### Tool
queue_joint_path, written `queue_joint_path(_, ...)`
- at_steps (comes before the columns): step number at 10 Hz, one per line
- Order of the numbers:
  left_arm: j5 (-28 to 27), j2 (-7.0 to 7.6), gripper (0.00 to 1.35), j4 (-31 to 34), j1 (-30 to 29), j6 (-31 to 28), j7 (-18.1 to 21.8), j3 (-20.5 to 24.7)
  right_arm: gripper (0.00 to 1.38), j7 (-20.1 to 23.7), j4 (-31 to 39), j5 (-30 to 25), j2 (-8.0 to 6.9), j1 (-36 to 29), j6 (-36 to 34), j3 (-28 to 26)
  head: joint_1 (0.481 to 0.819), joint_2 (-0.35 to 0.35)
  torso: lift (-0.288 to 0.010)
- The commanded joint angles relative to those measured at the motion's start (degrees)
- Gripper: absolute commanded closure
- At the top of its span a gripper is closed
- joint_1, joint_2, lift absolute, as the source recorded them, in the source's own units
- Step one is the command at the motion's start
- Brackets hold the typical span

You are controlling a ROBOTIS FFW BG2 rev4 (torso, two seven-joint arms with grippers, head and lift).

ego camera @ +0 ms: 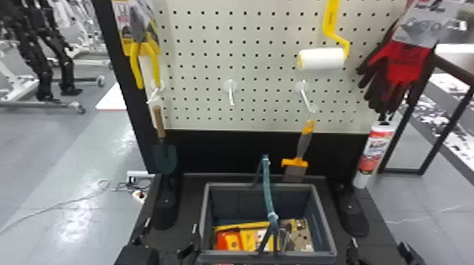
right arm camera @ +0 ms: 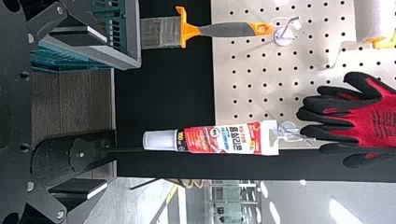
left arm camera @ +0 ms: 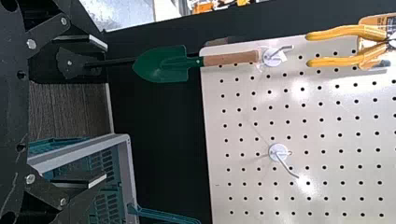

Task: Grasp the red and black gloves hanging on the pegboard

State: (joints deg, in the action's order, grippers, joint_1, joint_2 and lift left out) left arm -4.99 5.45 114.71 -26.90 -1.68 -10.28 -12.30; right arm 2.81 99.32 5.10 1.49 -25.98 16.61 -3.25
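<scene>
gloves (ego camera: pixel 395 72): tops cut off at frame edge; red fabric, black coated fingers | left pincer (left arm camera: pixel 100 111): spread apart | right pincer (right arm camera: pixel 102 112): spread apart

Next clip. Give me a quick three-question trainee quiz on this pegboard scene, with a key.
1. True or false: the red and black gloves hang at the right edge of the pegboard, above the sealant tube.
2. Which tool hangs nearest the gloves, on their left? A) paint roller B) green trowel C) yellow pliers
3. Does the left gripper or the right gripper hold the gloves?
Key: 1 true. 2 A. 3 neither; both are open and apart from the gloves.
</scene>
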Motion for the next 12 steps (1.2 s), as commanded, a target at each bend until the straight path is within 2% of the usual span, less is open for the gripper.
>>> queue_joint_path(1,0.0,0.00,0.32,0.1,0.0,-0.1,0.0,0.0,0.21,0.0,0.0,0.0,-0.08,0.1,0.0,0.0,0.549,0.000,-0.100)
queue_joint_path(8,0.0,0.09,0.32,0.1,0.0,-0.6,0.0,-0.2,0.21,0.0,1.2,-0.1,0.36,1.1,-0.4,-1.0,0.549,0.000,-0.100)
queue_joint_path(9,0.0,0.27,0.32,0.1,0.1,-0.9,0.0,-0.2,0.21,0.0,3.7,0.0,1.59,2.1,-4.1,-1.8,0.549,0.000,-0.100)
queue_joint_path(11,0.0,0.35,0.32,0.1,0.3,-0.9,0.0,-0.3,0.21,0.4,7.7,3.3,6.07,4.5,-11.8,-3.3,0.549,0.000,-0.100)
queue_joint_path(12,0.0,0.35,0.32,0.1,0.3,-0.9,0.0,-0.4,0.21,2.4,9.3,4.1,7.21,5.9,-16.0,-5.5,0.549,0.000,-0.100)
